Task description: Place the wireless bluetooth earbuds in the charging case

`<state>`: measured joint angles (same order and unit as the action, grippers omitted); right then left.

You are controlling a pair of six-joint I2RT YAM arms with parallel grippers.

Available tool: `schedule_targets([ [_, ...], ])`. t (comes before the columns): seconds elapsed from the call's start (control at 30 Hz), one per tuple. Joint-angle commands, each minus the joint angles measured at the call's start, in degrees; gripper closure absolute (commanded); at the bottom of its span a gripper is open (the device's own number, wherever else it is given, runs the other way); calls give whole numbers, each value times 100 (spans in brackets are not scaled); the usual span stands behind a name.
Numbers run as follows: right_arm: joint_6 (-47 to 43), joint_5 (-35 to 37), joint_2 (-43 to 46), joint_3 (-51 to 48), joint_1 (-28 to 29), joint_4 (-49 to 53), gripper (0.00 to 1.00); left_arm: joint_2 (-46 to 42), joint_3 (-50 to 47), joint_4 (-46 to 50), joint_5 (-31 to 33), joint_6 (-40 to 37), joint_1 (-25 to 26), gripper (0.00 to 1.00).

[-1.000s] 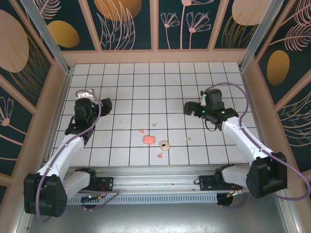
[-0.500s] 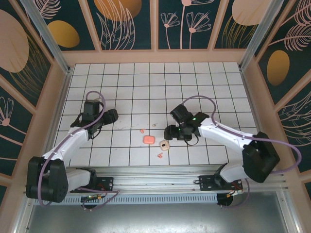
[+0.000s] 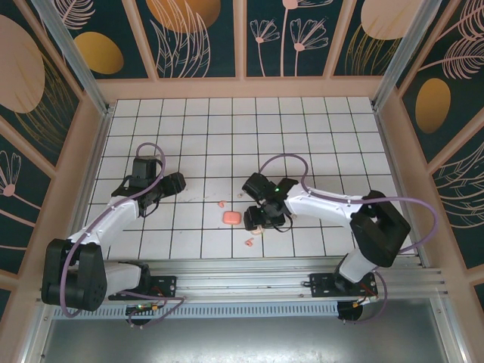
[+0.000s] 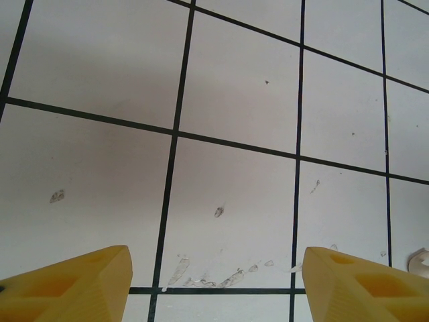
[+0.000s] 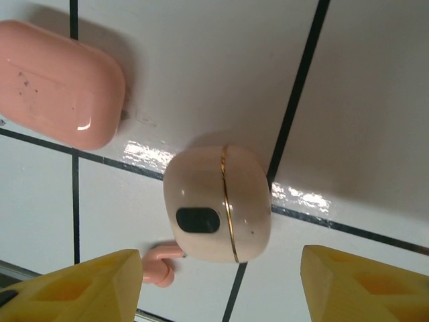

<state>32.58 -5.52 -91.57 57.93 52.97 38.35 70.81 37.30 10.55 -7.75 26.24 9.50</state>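
Cream case (image 5: 218,204) btw spread right tool (image 5: 218,270), pink case (image 5: 57,84), prob. earbud (image 5: 159,265) near; left tool (image 4: 216,268) spread.

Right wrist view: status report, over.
Jaws open, empty: left gripper, right gripper. Right hovers over cream case; pink earbud loose beside it. Nothing blocking; pink case nearby.

A white tiled table (image 3: 302,121) with black grid lines sits inside dark leaf-patterned walls (image 3: 204,38).

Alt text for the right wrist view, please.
A rounded cream case with a gold seam lies on white tiles, just beyond the open yellow fingers of the right gripper. A pink case lies upper left, a pink earbud lower left.
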Motion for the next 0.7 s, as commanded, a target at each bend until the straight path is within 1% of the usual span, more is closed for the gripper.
schedule_targets([
  [0.0,-262,279,-260,296,84,305,36,40,58,49,-96,117,44,33],
  [0.37,-446,341,-829,493,343,369,36,48,24,62,-65,92,62,33],
  [0.67,-445,528,-981,373,399,177,45,52,14,79,-39,102,61,33],
])
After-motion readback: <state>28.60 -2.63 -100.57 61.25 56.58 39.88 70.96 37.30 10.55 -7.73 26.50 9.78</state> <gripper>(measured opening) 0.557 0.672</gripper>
